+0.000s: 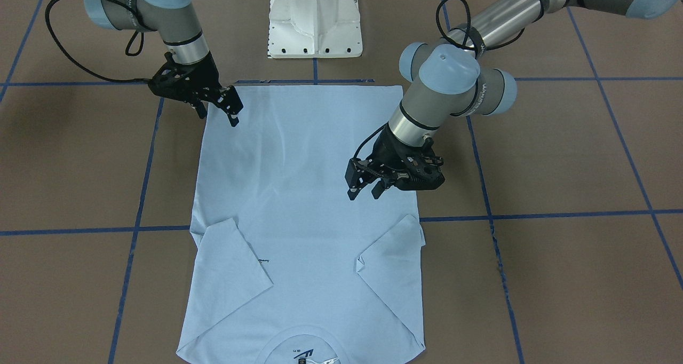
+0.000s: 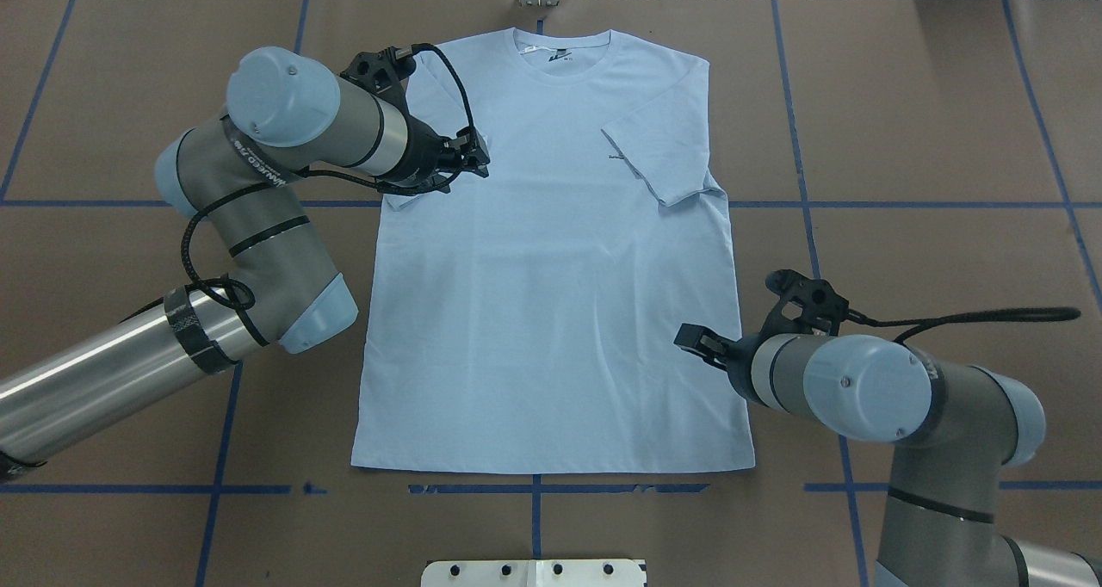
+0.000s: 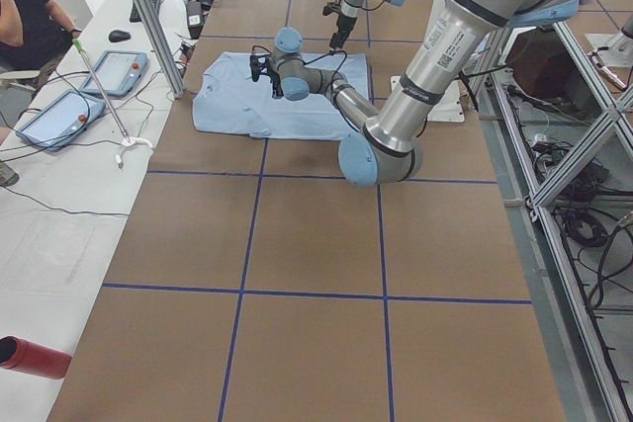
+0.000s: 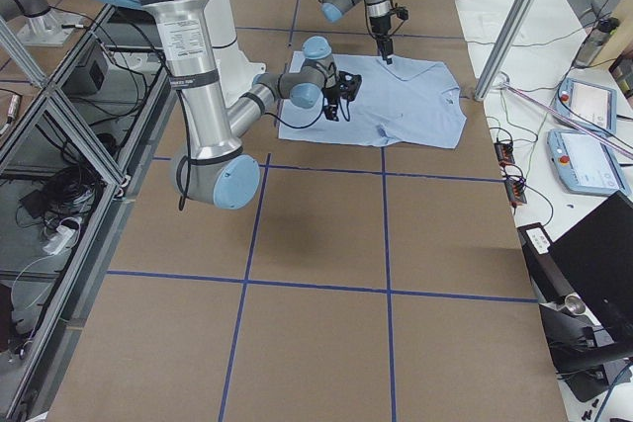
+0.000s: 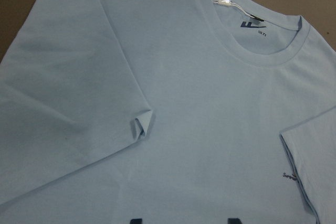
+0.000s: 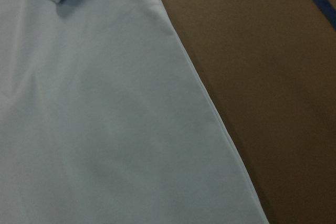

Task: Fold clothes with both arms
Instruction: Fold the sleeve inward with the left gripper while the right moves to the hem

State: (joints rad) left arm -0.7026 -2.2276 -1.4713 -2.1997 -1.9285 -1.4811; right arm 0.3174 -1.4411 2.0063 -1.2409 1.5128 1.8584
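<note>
The light blue T-shirt point(image 2: 551, 268) lies flat on the brown table point(image 2: 904, 139), neck away from me, both short sleeves folded inward. Its neck label point(image 5: 252, 26) shows in the left wrist view, and the right sleeve half covers a small dark chest print point(image 2: 616, 157). My left gripper point(image 1: 365, 193) is open and empty, just above the shirt's body beside the folded left sleeve point(image 1: 392, 252). My right gripper point(image 1: 220, 113) is open and empty, over the shirt's right side edge point(image 6: 210, 114) near the hem. The right wrist view shows no fingers.
My white pedestal base point(image 1: 315, 22) stands behind the hem. Blue tape lines point(image 1: 560, 214) cross the table. In the exterior left view a person point(image 3: 30, 17) sits at a side bench with tablets point(image 3: 114, 71), and a red cylinder point(image 3: 30, 356) lies near the corner.
</note>
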